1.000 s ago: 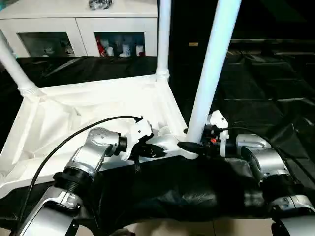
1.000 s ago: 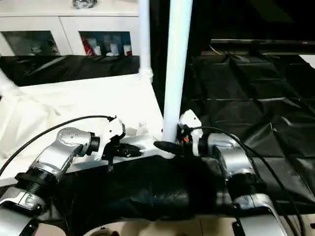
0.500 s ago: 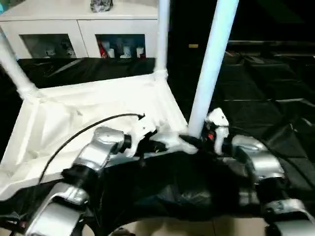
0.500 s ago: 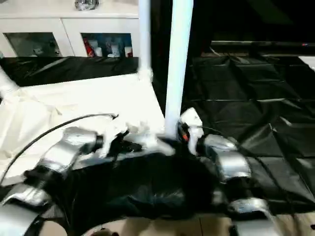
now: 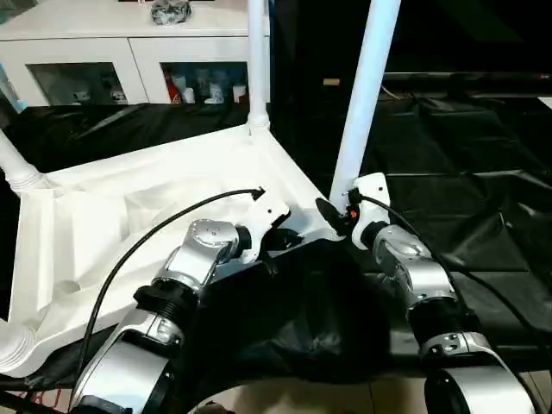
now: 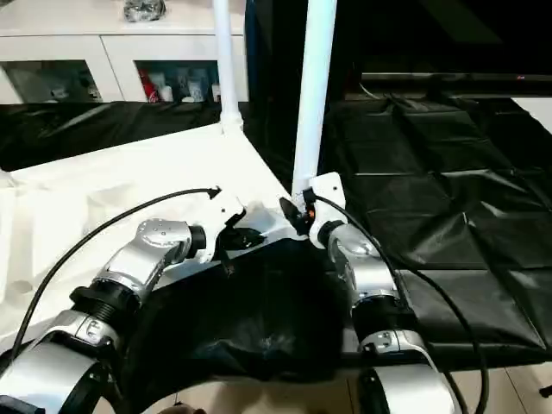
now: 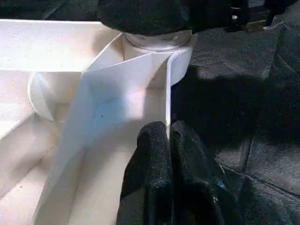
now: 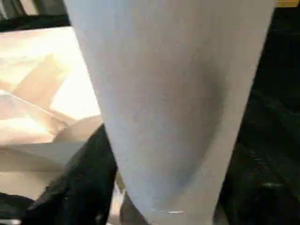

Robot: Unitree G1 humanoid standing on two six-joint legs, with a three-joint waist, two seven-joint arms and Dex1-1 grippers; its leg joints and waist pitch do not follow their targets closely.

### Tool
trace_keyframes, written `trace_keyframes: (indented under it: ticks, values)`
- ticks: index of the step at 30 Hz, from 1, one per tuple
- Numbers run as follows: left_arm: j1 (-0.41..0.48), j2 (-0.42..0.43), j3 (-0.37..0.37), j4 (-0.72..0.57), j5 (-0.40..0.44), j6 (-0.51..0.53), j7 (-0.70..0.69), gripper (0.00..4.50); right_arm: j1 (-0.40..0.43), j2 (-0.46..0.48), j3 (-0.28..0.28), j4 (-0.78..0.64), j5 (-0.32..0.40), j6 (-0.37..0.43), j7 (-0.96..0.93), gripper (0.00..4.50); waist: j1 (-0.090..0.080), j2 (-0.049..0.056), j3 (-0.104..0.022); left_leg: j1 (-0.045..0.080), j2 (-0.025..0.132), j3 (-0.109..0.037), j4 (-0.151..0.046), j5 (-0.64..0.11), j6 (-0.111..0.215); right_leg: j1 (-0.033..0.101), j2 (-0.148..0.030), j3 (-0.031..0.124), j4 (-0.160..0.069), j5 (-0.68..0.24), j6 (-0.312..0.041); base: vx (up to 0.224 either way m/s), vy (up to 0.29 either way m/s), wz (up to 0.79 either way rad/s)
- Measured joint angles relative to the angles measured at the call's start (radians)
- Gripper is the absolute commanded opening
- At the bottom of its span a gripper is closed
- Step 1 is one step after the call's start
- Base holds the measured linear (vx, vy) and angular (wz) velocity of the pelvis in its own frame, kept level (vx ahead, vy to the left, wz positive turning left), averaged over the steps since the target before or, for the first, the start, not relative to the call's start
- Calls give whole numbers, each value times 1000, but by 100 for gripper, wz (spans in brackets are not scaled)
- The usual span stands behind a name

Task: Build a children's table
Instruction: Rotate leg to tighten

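Note:
The children's table lies upside down, its white ribbed top on a black sheet. White tube legs stand in the corner sockets: one at the near right corner, one at the far corner, one at the left. My right gripper is closed around the base of the near right leg, with one black finger beside the tube. My left gripper is shut on the top's thin rim wall just beside that corner socket, its fingertips pinching the edge.
A white glass-door cabinet stands behind the table with a small dark object on it. Black sheeting covers the surface to the right. A black cable arcs over my left forearm.
The table has shifted. Both grippers keep their holds at the near right corner. The held leg now stands closer to upright.

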Motion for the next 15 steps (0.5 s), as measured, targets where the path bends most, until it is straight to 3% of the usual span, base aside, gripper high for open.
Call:
trace_keyframes:
  ticks: [4, 15]
  values:
    - [16, 31, -1, -26, -14, -1, -57, 0, 1, -45, 33, -16, 0, 11, 146, 339, -2, 0, 0, -1, 0, 0, -2, 0, 0, -1, 0, 0, 0, 0, 0, 0, 0, 0]
    - [52, 112, -23, -87, -36, -24, -249, 0, 39, -194, 130, -105, 13, 63, 540, 339, 9, -1, 0, -2, 0, 1, -1, 0, 0, -1, 0, 0, -2, 0, -1, 0, 0, 0]
